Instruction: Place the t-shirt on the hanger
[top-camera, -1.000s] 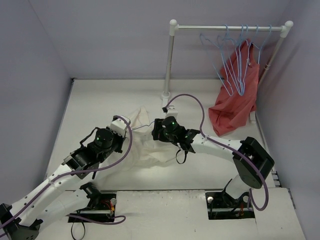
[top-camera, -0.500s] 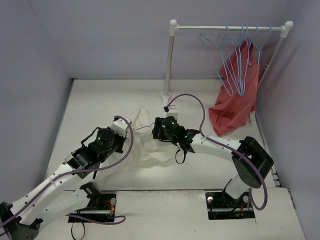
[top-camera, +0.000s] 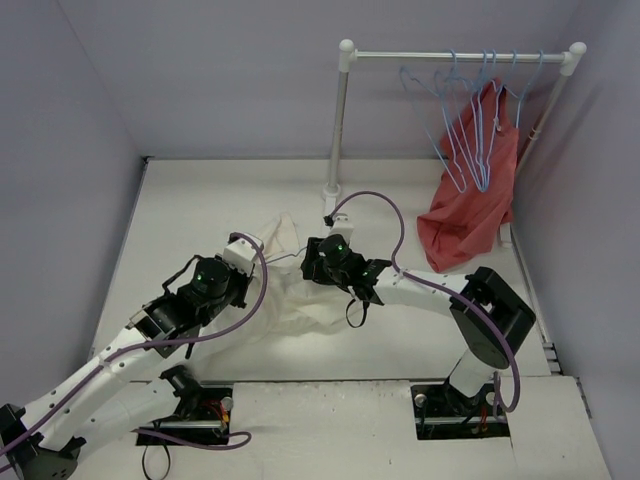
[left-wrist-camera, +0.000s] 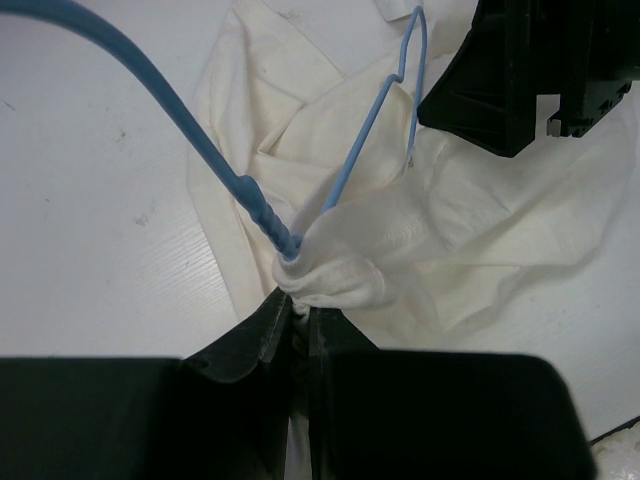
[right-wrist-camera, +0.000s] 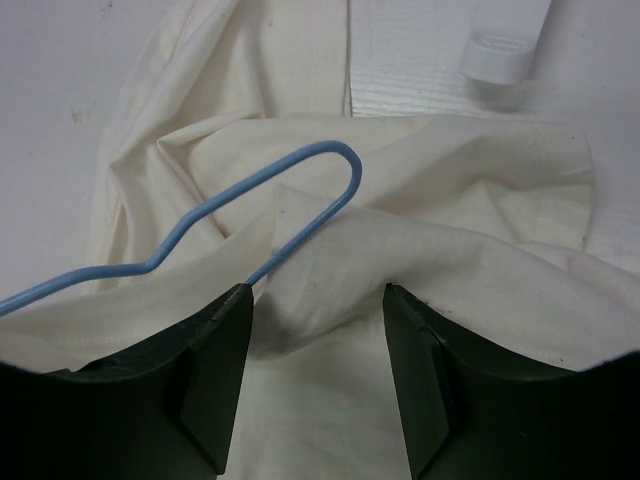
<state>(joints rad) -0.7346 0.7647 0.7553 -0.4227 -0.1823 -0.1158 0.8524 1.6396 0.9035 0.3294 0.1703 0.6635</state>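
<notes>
From above, the cream t-shirt (top-camera: 300, 292) lies crumpled on the desk (top-camera: 200, 200) between both arms. Left wrist view: left fingers (left-wrist-camera: 262, 328) pinch bunched cloth at the hanger (left-wrist-camera: 240, 185) neck. Right wrist view: right fingers (right-wrist-camera: 215, 370) spread over cloth — a hanger corner between.

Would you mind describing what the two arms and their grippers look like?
The left arm and right arm share white tubular links and bulky black joint housings. A purple cable loops along each, and a small green light glows on each wrist. The left gripper and right gripper have matte black, flat, wedge-shaped fingers.
</notes>
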